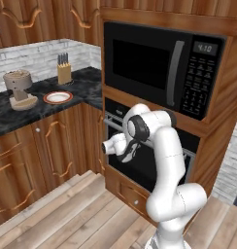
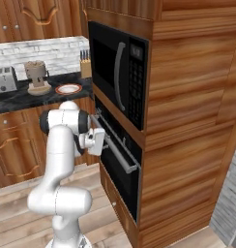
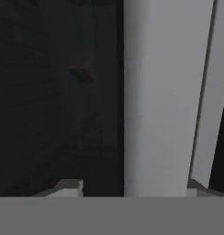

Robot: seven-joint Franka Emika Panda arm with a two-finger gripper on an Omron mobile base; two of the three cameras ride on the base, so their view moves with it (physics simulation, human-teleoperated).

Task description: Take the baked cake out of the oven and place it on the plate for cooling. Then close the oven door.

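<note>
Your fingers (image 3: pixel 68 187) sit half open around the handle (image 3: pixel 157 101), not yet gripping. Close squarely on it, then pull the door (image 2: pixel 121 167) down along its arc.

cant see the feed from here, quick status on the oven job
Gripper straddling the oven door's silver bar handle, grip not confirmed. Oven door shut, cake unseen. Plate waiting on the counter. Nothing in the way.

Glossy white rounded arm (image 1: pixel 170 160), dark joint caps, bulbous base segment
</note>
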